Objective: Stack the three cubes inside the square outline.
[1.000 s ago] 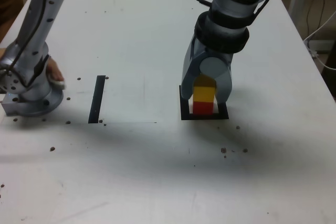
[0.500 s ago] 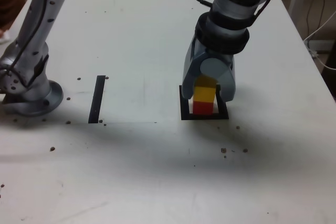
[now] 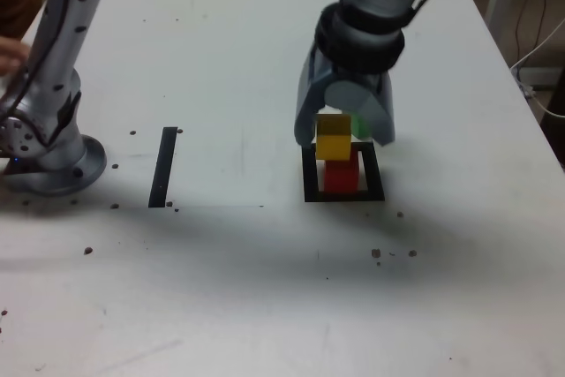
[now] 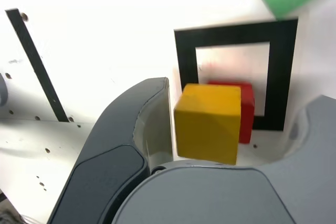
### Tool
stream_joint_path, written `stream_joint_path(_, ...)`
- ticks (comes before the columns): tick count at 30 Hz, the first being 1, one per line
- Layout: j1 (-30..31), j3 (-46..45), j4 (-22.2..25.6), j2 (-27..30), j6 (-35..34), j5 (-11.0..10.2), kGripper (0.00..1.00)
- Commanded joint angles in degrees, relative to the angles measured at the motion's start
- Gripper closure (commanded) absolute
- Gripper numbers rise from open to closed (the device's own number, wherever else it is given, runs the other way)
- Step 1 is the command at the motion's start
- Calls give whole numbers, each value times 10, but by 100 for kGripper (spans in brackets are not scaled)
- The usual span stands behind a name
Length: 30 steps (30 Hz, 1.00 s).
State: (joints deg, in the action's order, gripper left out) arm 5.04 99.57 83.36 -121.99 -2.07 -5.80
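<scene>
Claw (image 3: 344,139) downward, open around yellow cube (image 4: 207,127)

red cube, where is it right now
In the exterior view, the red cube sits right of centre, inside the black square outline, just below the yellow cube.

"What surrounds my workspace?"

"A white tabletop (image 3: 229,289) with scattered dark specks, a black strip (image 3: 163,167) and soft shadows. Beyond its right edge in the exterior view, thin cables (image 3: 538,50) hang."
</scene>
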Motion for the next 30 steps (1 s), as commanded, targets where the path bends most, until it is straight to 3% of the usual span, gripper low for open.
stream_joint_path(1, -8, -3, 1, 10, 1, -4, 1)
stream_joint_path(30, -86, 9, 1, 4, 35, -7, 0)
